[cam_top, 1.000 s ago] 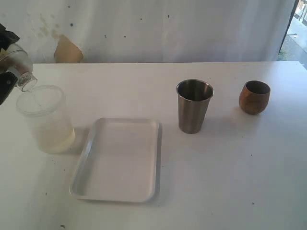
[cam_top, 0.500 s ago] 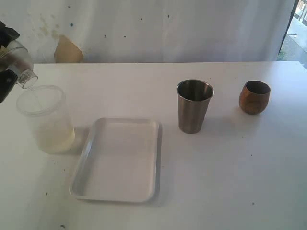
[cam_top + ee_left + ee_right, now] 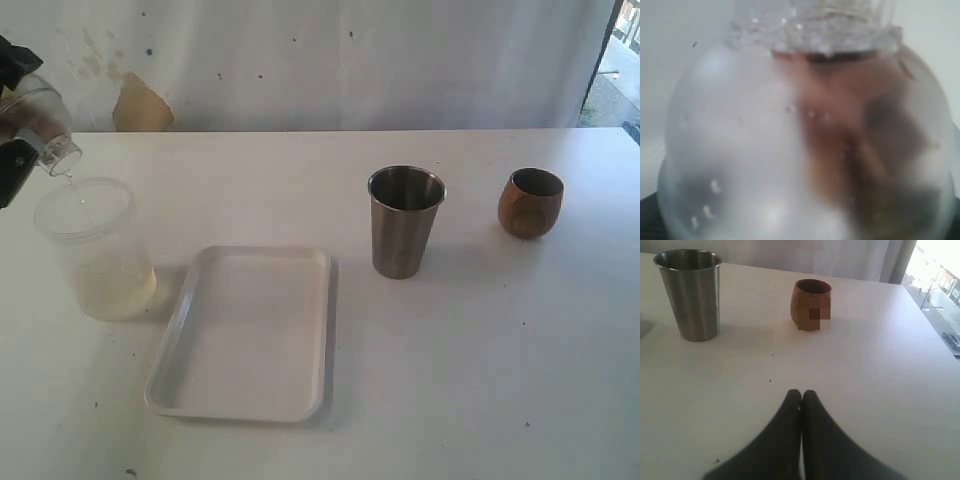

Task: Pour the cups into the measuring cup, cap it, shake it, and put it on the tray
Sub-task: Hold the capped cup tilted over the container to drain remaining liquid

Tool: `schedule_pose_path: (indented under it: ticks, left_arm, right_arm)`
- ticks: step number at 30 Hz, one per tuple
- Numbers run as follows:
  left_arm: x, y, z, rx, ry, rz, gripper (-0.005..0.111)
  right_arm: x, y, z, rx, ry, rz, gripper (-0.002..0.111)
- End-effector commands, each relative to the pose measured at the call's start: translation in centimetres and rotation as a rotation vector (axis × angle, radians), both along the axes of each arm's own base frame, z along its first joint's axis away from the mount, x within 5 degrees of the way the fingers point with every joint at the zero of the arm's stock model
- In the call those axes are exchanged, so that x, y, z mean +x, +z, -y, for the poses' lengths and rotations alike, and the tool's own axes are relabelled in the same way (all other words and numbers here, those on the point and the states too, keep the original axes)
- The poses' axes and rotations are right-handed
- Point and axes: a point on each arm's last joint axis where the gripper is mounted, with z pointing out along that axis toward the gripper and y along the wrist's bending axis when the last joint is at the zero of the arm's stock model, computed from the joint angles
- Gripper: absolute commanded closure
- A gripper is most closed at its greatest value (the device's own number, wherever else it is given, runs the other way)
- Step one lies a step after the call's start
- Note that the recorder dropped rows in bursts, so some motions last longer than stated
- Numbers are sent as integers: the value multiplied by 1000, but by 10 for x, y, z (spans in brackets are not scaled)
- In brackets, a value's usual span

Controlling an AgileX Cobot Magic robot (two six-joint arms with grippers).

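Starting with the exterior view, your left gripper (image 3: 15,115) sits at the far left edge, clamped on a clear round bottle (image 3: 40,125) held in the air. The bottle is tipped so its neck points down, and its mouth hangs just above the open top of a frosted container (image 3: 95,255). The container stands on the table (image 3: 480,350) with pale liquid in its lower part. Just beside the container lies the tray (image 3: 175,318), flat on the table. The steel tumbler (image 3: 405,225) stands upright beyond the tray's far corner, well apart from your left gripper. The wooden cup (image 3: 530,203) is upright further right, apart from the tumbler.

In the left wrist view, the bottle (image 3: 765,150) fills nearly the whole picture, blurred, with its threaded neck at the far end. You can see only parts of the dark fingers here, in the bottom corners.

In the right wrist view, your right gripper (image 3: 801,396) has its two dark fingers pressed together with nothing between them, well above the bare table (image 3: 880,390). The wooden cup (image 3: 810,305) stands ahead of the fingertips, clear of them. The steel tumbler (image 3: 690,295) stands off to one side, further from the gripper, and both cups are upright.
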Motion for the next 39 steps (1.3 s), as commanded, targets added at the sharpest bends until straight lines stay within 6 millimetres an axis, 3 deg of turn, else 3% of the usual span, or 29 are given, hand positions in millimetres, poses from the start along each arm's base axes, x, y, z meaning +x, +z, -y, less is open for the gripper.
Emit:
schedule_pose_path:
  ticks: [1, 14, 25, 39]
  left_arm:
    - [0, 9, 4, -1, -30, 56, 107]
    - [0, 10, 14, 4, -66, 71, 107]
    - [-1, 5, 12, 169, -80, 32, 107]
    - [0, 8, 13, 159, -94, 75, 107]
  right_arm:
    - [0, -2, 0, -3, -5, -1, 108]
    - [0, -2, 0, -3, -5, -1, 108]
    - [0, -2, 0, -3, -5, -1, 108]
    - [0, -2, 0, -3, -5, -1, 108]
